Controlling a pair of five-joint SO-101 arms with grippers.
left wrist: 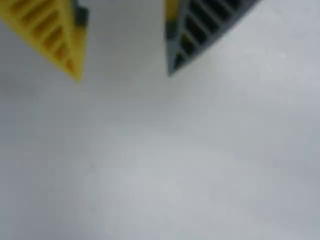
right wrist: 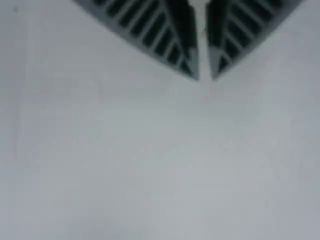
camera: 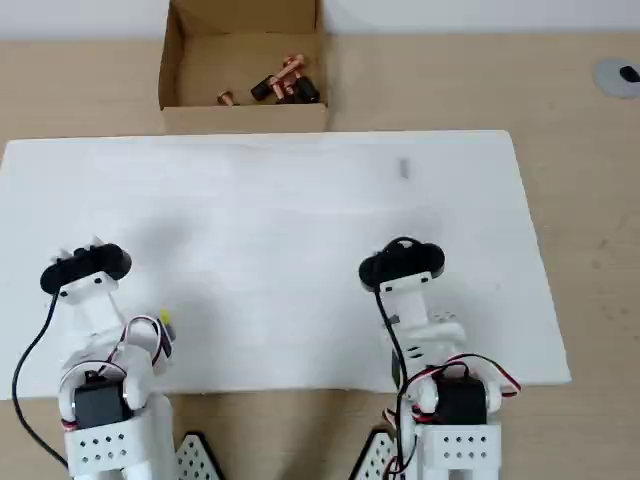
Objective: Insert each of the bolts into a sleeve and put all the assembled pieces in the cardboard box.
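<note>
High view, assembled pieces (camera: 285,86) in cardboard box (camera: 243,118), wrist views, left gripper (left wrist: 123,75) fingers apart, right gripper (right wrist: 204,77) fingers together

Wooden table (camera: 585,170) — white sheet (camera: 270,220) and cardboard box (camera: 243,118) on it

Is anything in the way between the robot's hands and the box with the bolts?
Nothing visible is. Only the white sheet lies between the left gripper, the right gripper and the cardboard box. The bolts already lie inside it.
</note>
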